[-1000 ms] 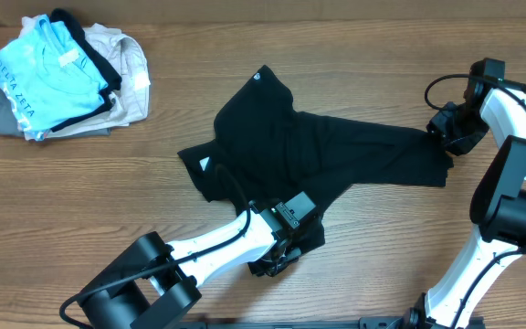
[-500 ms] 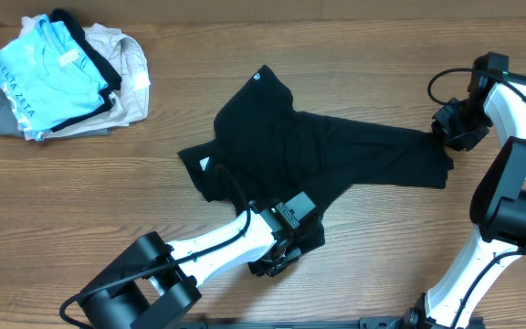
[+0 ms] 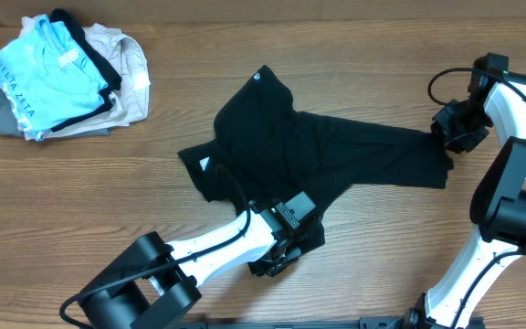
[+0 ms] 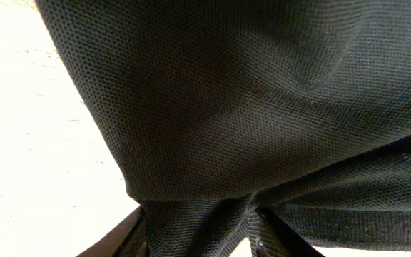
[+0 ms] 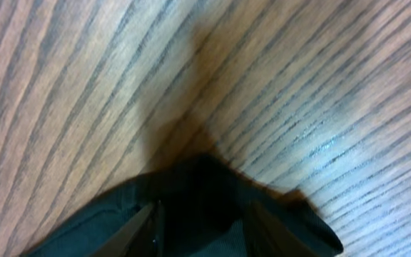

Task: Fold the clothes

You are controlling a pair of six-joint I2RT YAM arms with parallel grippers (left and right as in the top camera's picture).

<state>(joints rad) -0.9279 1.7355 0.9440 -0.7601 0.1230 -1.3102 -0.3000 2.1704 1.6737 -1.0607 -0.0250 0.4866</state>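
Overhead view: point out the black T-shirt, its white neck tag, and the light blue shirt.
black T-shirt [image 3: 336, 151]: overhead view, on the middle of its spread fabric.
white neck tag [image 3: 207, 164]: overhead view, on the tag's centre.
light blue shirt [image 3: 53, 78]: overhead view, on its plain front.

The light blue cotton shirt [image 3: 48, 78] on the clothes pile [image 3: 121, 73] at the table's far left corner bears lettering; "DELTA ZETA" is legible. The small white tag [image 3: 206, 164] on the plain black soft-fabric T-shirt [image 3: 318, 146] is too small to read.
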